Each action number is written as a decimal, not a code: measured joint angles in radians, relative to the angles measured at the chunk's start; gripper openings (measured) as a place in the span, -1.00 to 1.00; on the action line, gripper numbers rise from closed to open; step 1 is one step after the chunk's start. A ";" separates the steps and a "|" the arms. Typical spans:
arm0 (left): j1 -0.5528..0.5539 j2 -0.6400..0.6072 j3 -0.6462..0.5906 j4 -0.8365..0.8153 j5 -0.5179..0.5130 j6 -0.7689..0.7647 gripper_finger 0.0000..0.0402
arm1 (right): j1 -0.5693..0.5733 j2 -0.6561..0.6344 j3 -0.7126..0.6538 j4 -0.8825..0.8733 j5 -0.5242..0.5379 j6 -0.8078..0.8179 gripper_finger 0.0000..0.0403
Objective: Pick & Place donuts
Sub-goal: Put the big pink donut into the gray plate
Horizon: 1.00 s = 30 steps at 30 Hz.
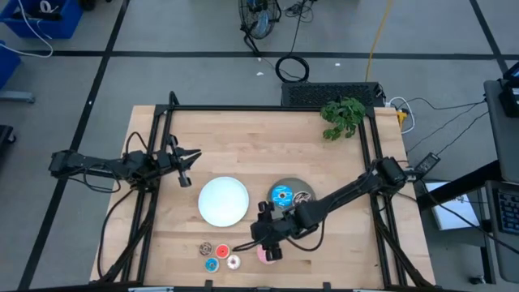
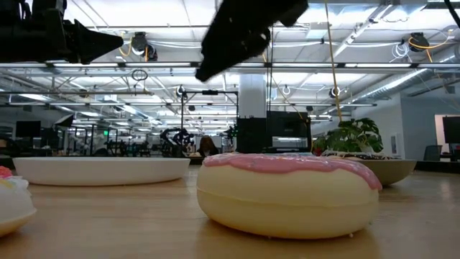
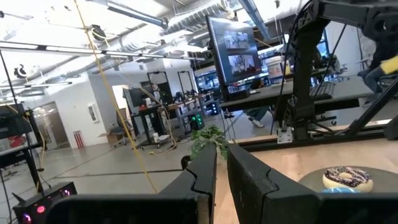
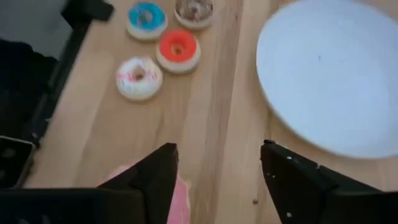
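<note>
The pink donut (image 1: 264, 255) (image 2: 287, 191) lies flat on the table near its near edge. My right gripper (image 1: 270, 242) (image 4: 217, 180) hangs open just above it without touching, and one finger hides most of the donut (image 4: 180, 202) in the right wrist view. The four tiny donuts lie left of it: brown (image 1: 206, 248), red (image 1: 223, 251) (image 4: 178, 50), blue (image 1: 212, 264) and white (image 1: 233, 261) (image 4: 139, 78). The larger blue donut (image 1: 281, 195) and the dark sprinkled donut (image 1: 302, 197) (image 3: 348, 177) rest on the grey plate (image 1: 290, 183). My left gripper (image 1: 186, 166) (image 3: 221, 180) waits shut at the table's left.
A white plate (image 1: 223, 201) (image 4: 336, 74) sits mid-table between the arms, just beyond the tiny donuts. A green plant (image 1: 343, 116) stands at the far right corner. A dark frame (image 1: 268, 108) runs along the table's edges. Bare wood lies across the far half.
</note>
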 joint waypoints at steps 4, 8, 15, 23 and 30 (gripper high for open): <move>0.000 0.000 0.000 0.000 0.000 -0.007 -0.77 | 0.006 0.000 -0.032 0.003 -0.011 0.078 0.13; 0.000 0.000 0.000 0.000 0.000 -0.007 -0.77 | 0.007 0.000 -0.030 0.008 -0.080 0.163 0.13; 0.000 0.000 0.000 0.001 0.000 -0.003 -0.77 | 0.010 0.000 -0.028 0.004 -0.112 0.178 0.13; 0.000 0.000 0.000 -0.002 0.000 -0.007 -0.77 | 0.015 0.080 -0.030 -0.046 -0.110 0.104 0.13; 0.000 0.000 0.000 -0.010 -0.009 0.000 -0.77 | 0.016 0.113 -0.029 -0.078 -0.110 0.102 0.13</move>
